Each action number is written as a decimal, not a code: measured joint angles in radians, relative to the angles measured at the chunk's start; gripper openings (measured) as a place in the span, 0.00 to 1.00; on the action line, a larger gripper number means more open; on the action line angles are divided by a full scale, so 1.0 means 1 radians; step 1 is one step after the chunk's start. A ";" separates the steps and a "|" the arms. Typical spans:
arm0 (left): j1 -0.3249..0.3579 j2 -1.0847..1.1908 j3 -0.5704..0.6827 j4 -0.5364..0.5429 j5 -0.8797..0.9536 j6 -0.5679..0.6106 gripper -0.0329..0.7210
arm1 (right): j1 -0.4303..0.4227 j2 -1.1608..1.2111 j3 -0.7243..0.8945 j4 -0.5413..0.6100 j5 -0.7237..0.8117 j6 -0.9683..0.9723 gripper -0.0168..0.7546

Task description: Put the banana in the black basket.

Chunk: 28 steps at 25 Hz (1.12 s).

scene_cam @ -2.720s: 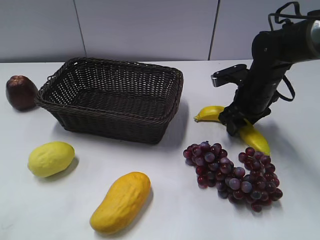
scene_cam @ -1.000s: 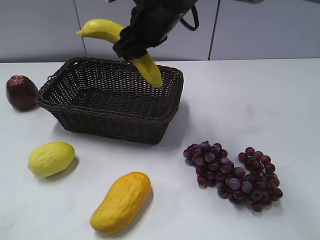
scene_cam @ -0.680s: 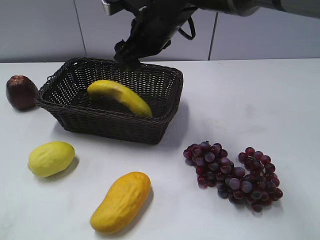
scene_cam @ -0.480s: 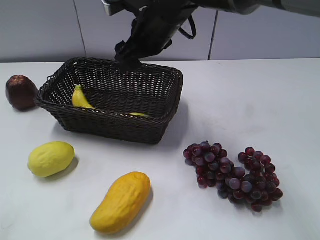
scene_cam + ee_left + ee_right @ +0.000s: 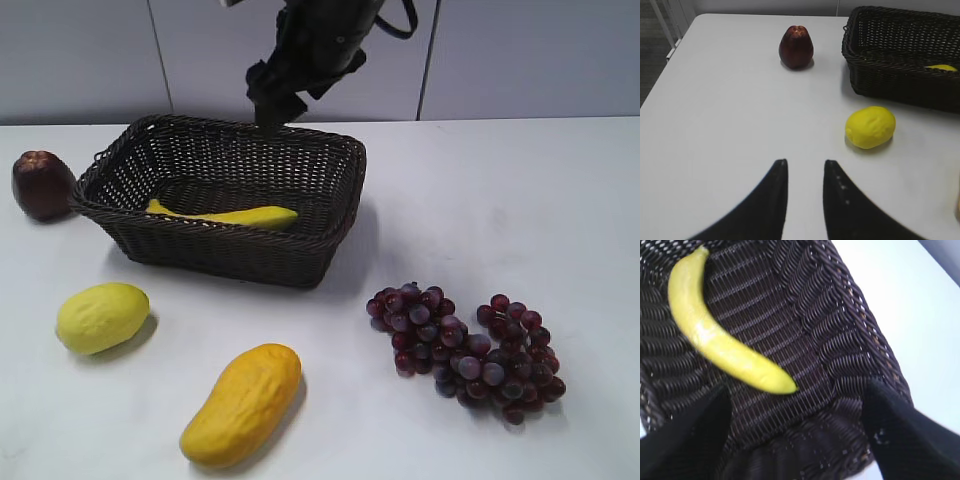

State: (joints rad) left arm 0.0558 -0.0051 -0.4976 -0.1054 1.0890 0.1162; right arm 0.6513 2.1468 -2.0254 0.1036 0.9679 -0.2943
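I see banana (image 5: pixel 228 214) lying in basket (image 5: pixel 330 218); lemon (image 5: pixel 101 317) & mango (image 5: pixel 242 403) near-left, grapes (image 5: pixel 466 344) near-right, apple (image 5: pixel 41 184) far left.

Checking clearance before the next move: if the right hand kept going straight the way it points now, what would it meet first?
Probably the woven floor of the black basket. The right hand is open and points down into it, with the banana lying just beyond its fingertips, left of the midline. Depth is unclear, so the banana's near tip might be touched.

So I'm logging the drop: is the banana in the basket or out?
In. The banana lies flat on the woven floor of the black basket, and the right gripper is above it with jaws open and empty.
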 joint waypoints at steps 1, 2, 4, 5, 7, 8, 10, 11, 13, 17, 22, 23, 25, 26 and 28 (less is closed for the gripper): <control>0.000 0.000 0.000 0.000 0.000 0.000 0.36 | 0.000 -0.019 0.000 -0.015 0.021 0.000 0.86; 0.000 0.000 0.000 0.000 0.000 0.000 0.36 | 0.000 -0.038 -0.001 -0.032 0.039 0.002 0.86; 0.000 0.000 0.000 0.000 0.000 0.000 0.36 | -0.001 -0.077 -0.002 -0.065 0.074 0.026 0.86; 0.000 0.000 0.000 0.000 0.000 0.000 0.36 | -0.001 -0.098 -0.002 -0.082 0.095 0.041 0.85; 0.000 0.000 0.000 0.000 0.000 0.000 0.36 | -0.002 -0.133 -0.003 -0.104 0.141 0.070 0.85; 0.000 0.000 0.000 0.000 0.000 0.000 0.36 | -0.003 -0.151 -0.003 -0.119 0.170 0.089 0.84; 0.000 0.000 0.000 0.000 0.000 0.000 0.36 | -0.003 -0.180 -0.004 -0.141 0.221 0.137 0.84; 0.000 0.000 0.000 0.000 0.000 0.000 0.36 | -0.003 -0.193 -0.004 -0.151 0.231 0.157 0.83; 0.000 0.000 0.000 0.000 0.000 0.000 0.36 | -0.003 -0.215 0.001 -0.161 0.239 0.200 0.81; 0.000 0.000 0.000 0.000 0.000 0.000 0.36 | -0.003 -0.276 0.074 -0.169 0.240 0.252 0.79; 0.000 0.000 0.000 0.000 0.000 0.000 0.36 | -0.003 -0.382 0.240 -0.172 0.241 0.279 0.79; 0.000 0.000 0.000 0.000 0.000 0.000 0.36 | -0.003 -0.408 0.281 -0.172 0.241 0.288 0.79; 0.000 0.000 0.000 0.000 0.000 0.000 0.36 | -0.003 -0.455 0.366 -0.173 0.241 0.308 0.79; 0.000 0.000 0.000 0.000 0.000 0.000 0.36 | -0.003 -0.479 0.418 -0.173 0.241 0.320 0.79; 0.000 0.000 0.000 0.000 0.000 0.000 0.36 | -0.003 -0.524 0.525 -0.173 0.240 0.343 0.79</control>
State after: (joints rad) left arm 0.0558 -0.0051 -0.4976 -0.1054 1.0890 0.1162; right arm 0.6483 1.6232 -1.5007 -0.0694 1.2077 0.0486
